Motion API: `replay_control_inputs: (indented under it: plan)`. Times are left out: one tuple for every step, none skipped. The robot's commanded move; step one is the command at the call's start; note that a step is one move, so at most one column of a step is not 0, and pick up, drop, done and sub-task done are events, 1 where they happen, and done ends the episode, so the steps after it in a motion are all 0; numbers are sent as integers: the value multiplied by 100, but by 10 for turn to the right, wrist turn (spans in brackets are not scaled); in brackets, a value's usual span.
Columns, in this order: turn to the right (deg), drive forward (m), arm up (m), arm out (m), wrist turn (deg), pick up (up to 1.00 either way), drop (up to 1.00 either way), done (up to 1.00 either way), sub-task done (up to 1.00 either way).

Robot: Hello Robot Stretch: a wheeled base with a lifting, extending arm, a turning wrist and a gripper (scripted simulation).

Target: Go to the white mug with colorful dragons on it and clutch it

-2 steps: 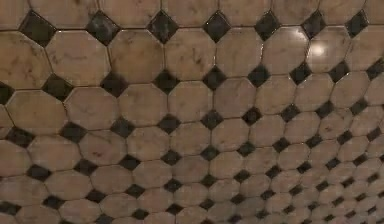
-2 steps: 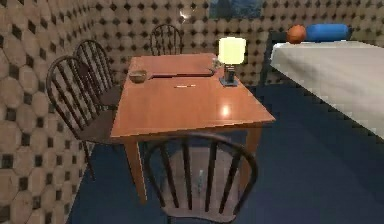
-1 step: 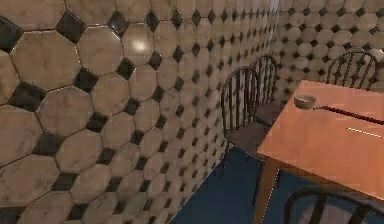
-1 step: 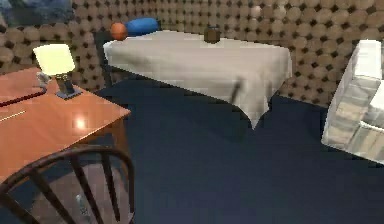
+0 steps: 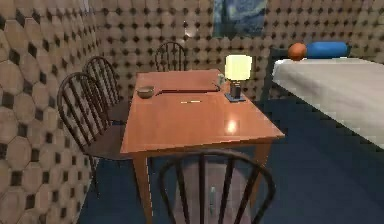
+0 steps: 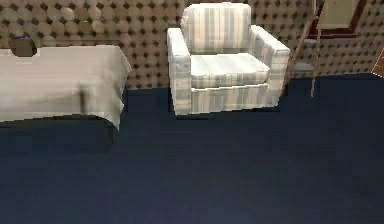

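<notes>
Pincer's state cannot be told; wooden table [image 5: 190, 125] ahead carries a glowing lamp [image 5: 237, 70].

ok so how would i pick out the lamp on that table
Start at the wooden table ringed by dark chairs in the forward view. About midway along its right edge, on the side nearer the bed, stands the lamp. It alone glows: a pale yellow shade on a dark base, taller than anything else on the tabletop.
</notes>
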Motion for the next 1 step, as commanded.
replay_control_inputs:
  plan:
    - [450, 0, 0, 0, 0, 0, 0, 0, 0]
